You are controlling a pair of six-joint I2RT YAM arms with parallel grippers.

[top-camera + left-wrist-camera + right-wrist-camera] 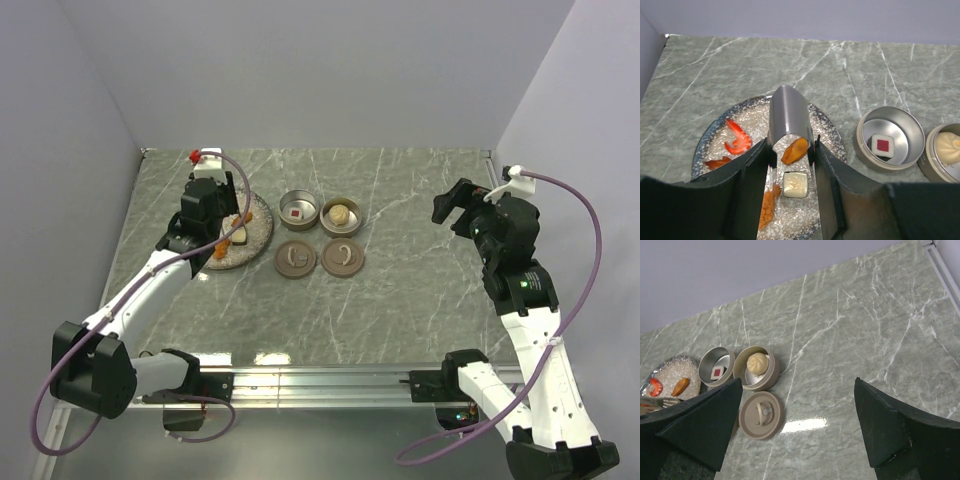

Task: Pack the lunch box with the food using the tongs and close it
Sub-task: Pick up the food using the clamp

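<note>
My left gripper (792,146) hovers over the speckled plate (715,131), shut on the grey metal tongs (787,112). Their bent end shows beyond the fingertips. Between the tong arms lie an orange piece of food (796,150) and a white cube (795,184). A red shrimp (737,140), a dark orange piece (717,163) and an orange strip (767,210) lie to their left. The lunch box is two open round tins: one (300,210) holds a white and red piece (882,145), the other (340,215) a pale bun (758,363). My right gripper (455,210) hangs open and empty, far right.
Two brown lids (295,259) (343,257) lie flat just in front of the tins. The plate (255,240) sits left of the tins. Grey walls close in the marble table (400,290) on the left, back and right.
</note>
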